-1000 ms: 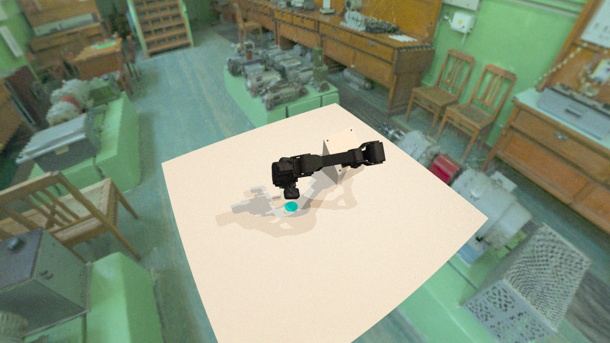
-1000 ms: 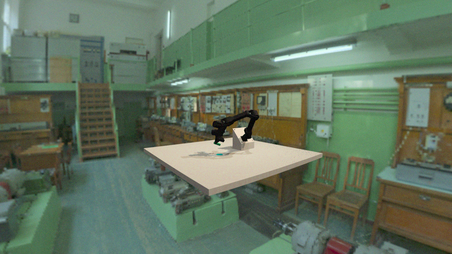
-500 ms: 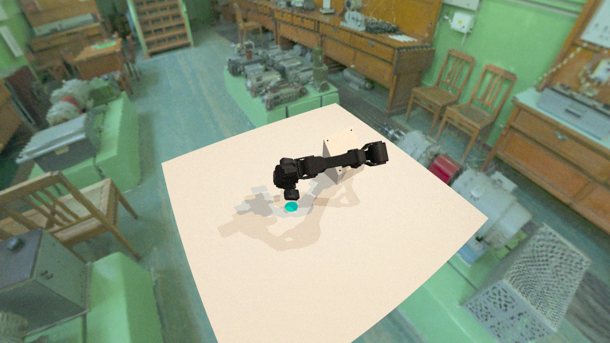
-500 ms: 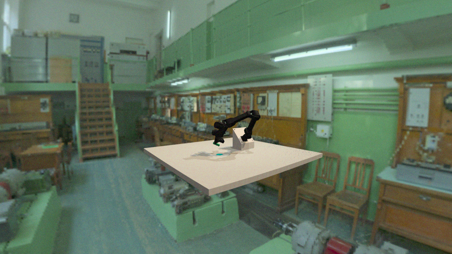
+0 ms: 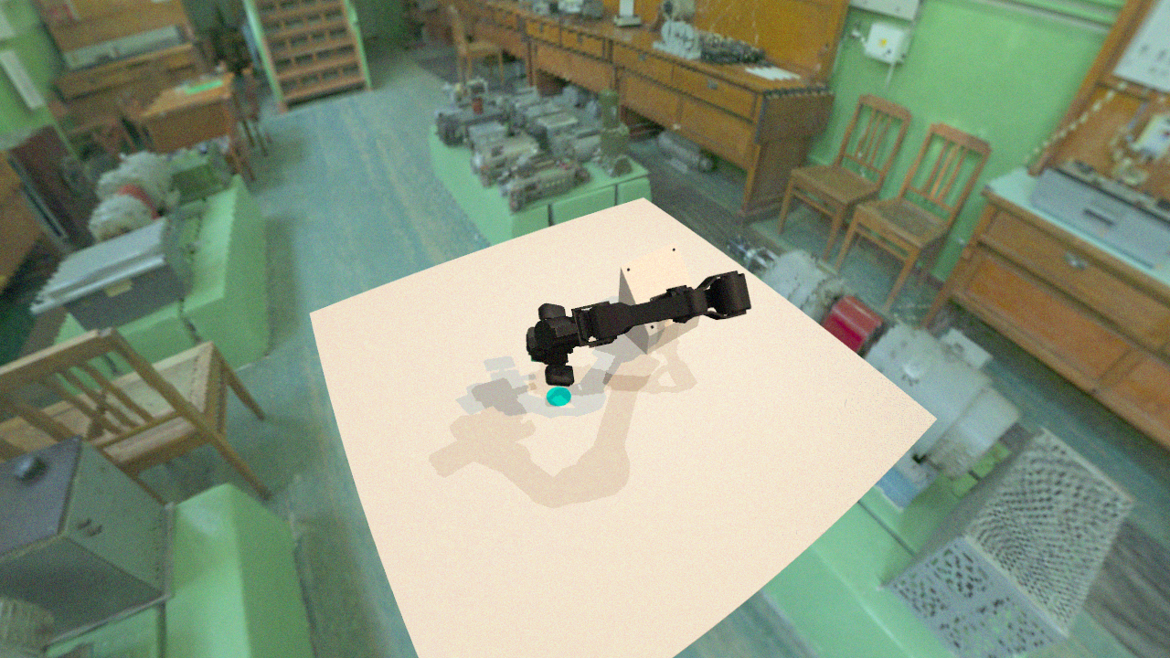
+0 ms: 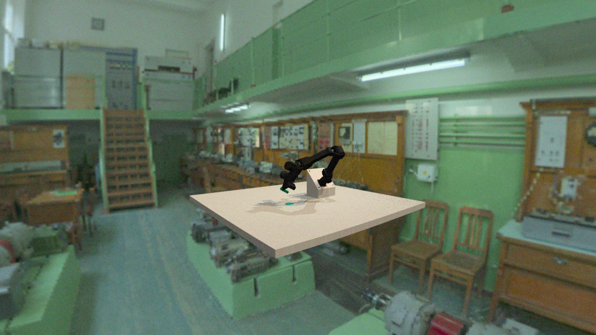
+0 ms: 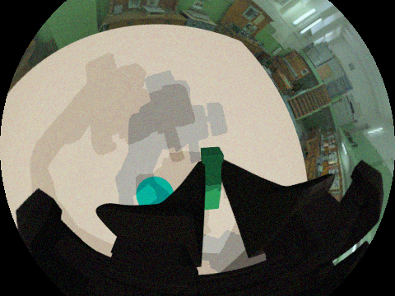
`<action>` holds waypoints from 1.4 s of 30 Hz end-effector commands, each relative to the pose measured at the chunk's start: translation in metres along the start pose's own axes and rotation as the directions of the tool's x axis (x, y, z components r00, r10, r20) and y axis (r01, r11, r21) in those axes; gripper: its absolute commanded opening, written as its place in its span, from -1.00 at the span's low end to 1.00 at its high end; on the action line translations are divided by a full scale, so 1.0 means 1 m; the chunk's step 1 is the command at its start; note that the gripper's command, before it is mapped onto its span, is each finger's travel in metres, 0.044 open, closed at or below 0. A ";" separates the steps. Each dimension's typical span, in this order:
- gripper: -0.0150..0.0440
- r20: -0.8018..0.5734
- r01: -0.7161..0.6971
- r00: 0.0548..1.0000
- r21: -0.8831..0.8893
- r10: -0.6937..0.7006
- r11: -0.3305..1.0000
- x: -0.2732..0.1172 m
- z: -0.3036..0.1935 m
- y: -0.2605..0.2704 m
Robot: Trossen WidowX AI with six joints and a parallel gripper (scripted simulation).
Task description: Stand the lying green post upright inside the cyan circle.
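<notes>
Green post [image 7: 211, 181] sat clenched in the gripper [image 7: 213, 192], raised off the worktop [image 5: 572, 524], long axis running crosswise at the fingertips; the cyan circle [image 7: 153, 191] lay below, just left.

Matt beige table [image 5: 622, 507], smooth

Post [image 7: 212, 181] green; circle [image 7: 153, 191] cyan; gripper [image 7: 213, 209] black; tbl [image 5: 622, 507] pale beige.
</notes>
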State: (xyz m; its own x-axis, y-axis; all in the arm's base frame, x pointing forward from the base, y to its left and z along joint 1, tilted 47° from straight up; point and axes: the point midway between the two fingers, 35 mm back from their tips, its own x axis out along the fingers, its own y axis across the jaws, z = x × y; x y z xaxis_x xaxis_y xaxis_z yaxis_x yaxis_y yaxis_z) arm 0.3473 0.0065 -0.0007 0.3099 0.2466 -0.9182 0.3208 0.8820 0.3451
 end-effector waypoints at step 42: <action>-0.42 0.296 0.015 0.955 0.061 -0.032 0.998 -0.006 0.002 0.006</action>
State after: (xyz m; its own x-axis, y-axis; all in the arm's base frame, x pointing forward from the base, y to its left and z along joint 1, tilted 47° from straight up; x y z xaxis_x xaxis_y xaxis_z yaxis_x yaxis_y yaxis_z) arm 0.3491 0.0096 0.0040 0.5293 0.1007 -0.8425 0.3737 0.8638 0.3380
